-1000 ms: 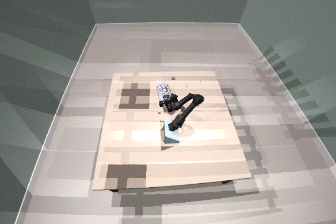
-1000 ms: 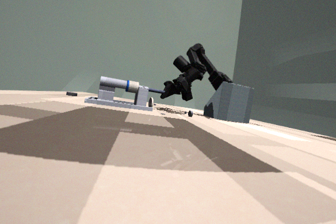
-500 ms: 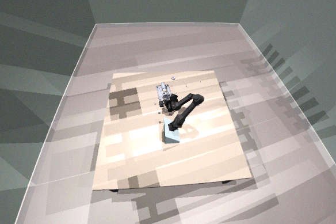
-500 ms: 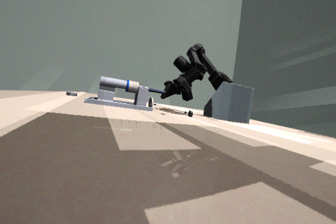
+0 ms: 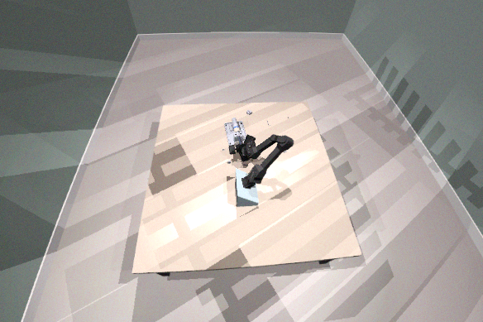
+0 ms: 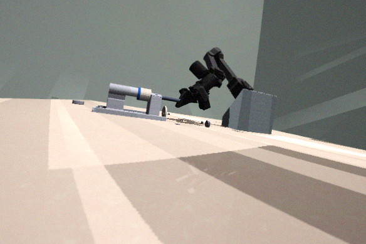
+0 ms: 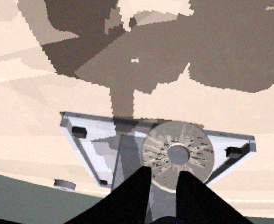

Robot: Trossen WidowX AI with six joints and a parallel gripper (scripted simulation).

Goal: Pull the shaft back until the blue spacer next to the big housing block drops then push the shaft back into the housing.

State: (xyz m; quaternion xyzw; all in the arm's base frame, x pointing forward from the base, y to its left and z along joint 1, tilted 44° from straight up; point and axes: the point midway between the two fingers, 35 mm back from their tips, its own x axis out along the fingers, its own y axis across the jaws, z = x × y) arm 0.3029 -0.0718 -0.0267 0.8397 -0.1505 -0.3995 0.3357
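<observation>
The grey cylindrical housing point(image 6: 120, 89) sits on its block at the left of the base in the exterior view. The blue spacer point(image 6: 139, 93) point(image 5: 236, 127) is a thin ring up against the housing's right end. Cream spacers point(image 6: 145, 94) fill the stretch from it to the smaller support block point(image 6: 155, 105). The dark shaft point(image 6: 170, 98) comes out of that block toward the arm. My gripper point(image 6: 178, 103) point(image 7: 163, 178) is shut on the shaft's outer end. The shaft inside the spacers is hidden.
A pale round disc point(image 6: 164, 111) point(image 7: 155, 140) stands upright at the base's near end, below the shaft. A small grey puck point(image 6: 78, 102) point(image 7: 64, 184) lies beyond the fixture. A small dark round piece point(image 6: 207, 123) lies near the arm's grey pedestal point(image 6: 257, 110) point(image 5: 246, 197).
</observation>
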